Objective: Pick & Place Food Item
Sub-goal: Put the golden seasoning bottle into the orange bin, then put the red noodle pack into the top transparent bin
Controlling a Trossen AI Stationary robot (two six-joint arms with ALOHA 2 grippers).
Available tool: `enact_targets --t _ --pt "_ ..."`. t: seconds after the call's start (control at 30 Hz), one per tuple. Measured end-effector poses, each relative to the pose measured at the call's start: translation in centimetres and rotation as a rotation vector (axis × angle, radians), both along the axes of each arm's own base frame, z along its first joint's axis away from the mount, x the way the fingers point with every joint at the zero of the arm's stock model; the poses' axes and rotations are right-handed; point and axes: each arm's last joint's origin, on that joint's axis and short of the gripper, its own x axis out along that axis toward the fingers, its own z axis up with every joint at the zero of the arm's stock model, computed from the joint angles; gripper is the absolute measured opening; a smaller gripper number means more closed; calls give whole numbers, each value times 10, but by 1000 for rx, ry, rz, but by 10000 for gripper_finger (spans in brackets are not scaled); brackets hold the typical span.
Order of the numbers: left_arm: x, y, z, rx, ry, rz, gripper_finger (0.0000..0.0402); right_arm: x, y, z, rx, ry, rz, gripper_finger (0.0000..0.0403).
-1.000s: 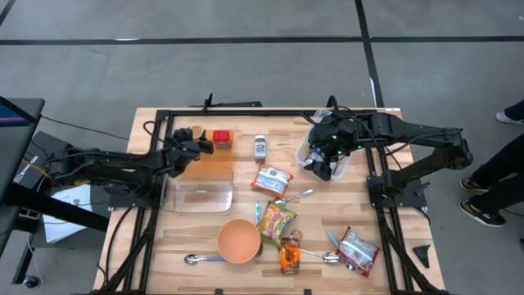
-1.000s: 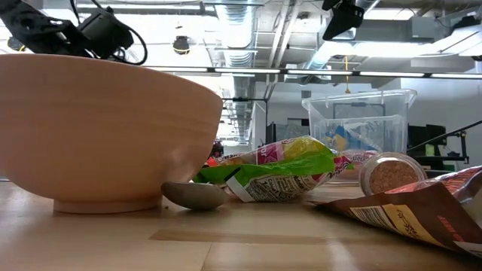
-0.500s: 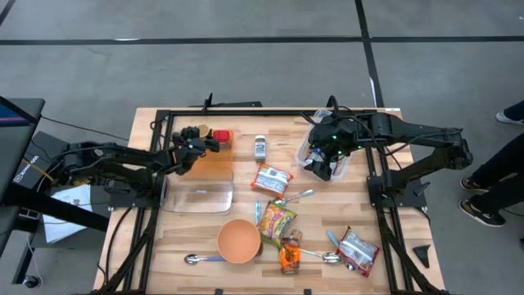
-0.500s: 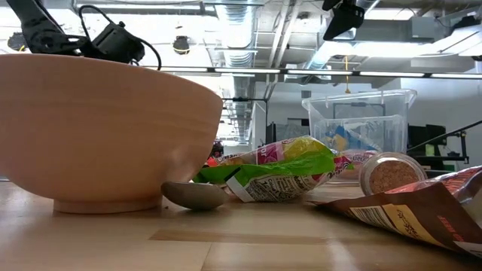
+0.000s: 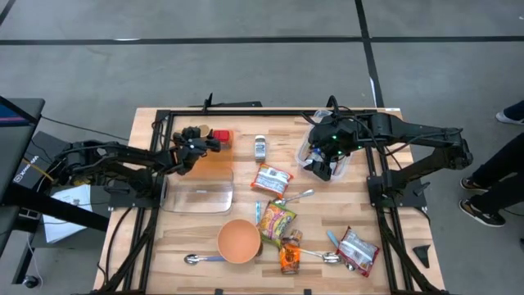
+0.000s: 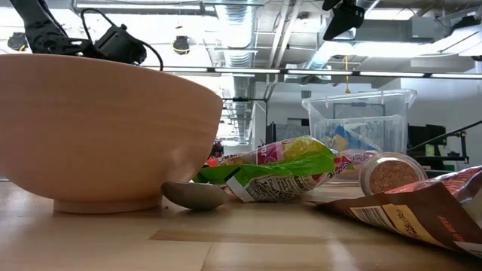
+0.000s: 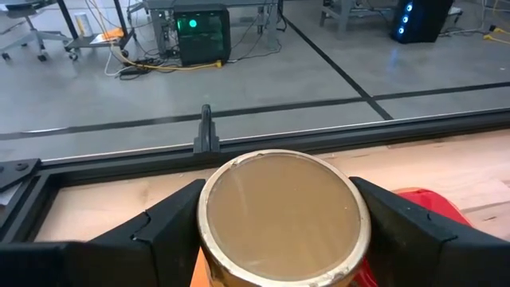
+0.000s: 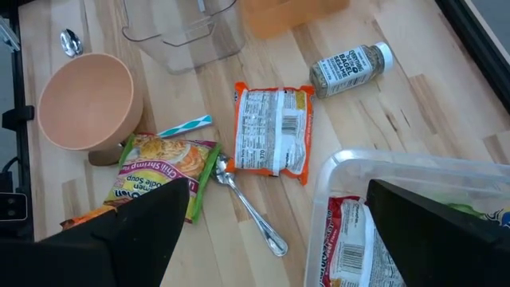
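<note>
Left claw [image 7: 279,231]: clamped on a round tin [image 7: 280,209]; carried, not yet placed
Right claw [image 8: 271,231]: fingers apart, empty; packets remain on the worktop [image 5: 196,238]

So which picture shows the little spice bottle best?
The right wrist view: the spice bottle lies whole on the wood, label readable. The high view shows it tiny; the low view does not show it. The left wrist view misses it.

The surface [image 5: 205,246] is pale wood with fine grain. The bowl [image 5: 239,241] is terracotta pink. A noodle packet [image 5: 277,220] shows yellow and green with pink lettering. The snack packet [image 5: 271,179] is orange and white. The can [image 7: 280,215] has a tan lid with a gold rim.
</note>
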Motion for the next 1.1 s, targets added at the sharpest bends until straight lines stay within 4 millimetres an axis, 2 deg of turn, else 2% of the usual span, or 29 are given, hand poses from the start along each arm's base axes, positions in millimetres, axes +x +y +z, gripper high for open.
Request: enact_targets --t 0.2,0.4,1.1 --pt "-1 2 0 -5 -26 19 272 0 0 0 -1 0 1 379" --pt "-1 2 0 -10 -34 10 297 0 0 0 -1 -1 1 379" --pt "4 3 22 88 -165 -21 296 0 0 0 0 -3 0 379"
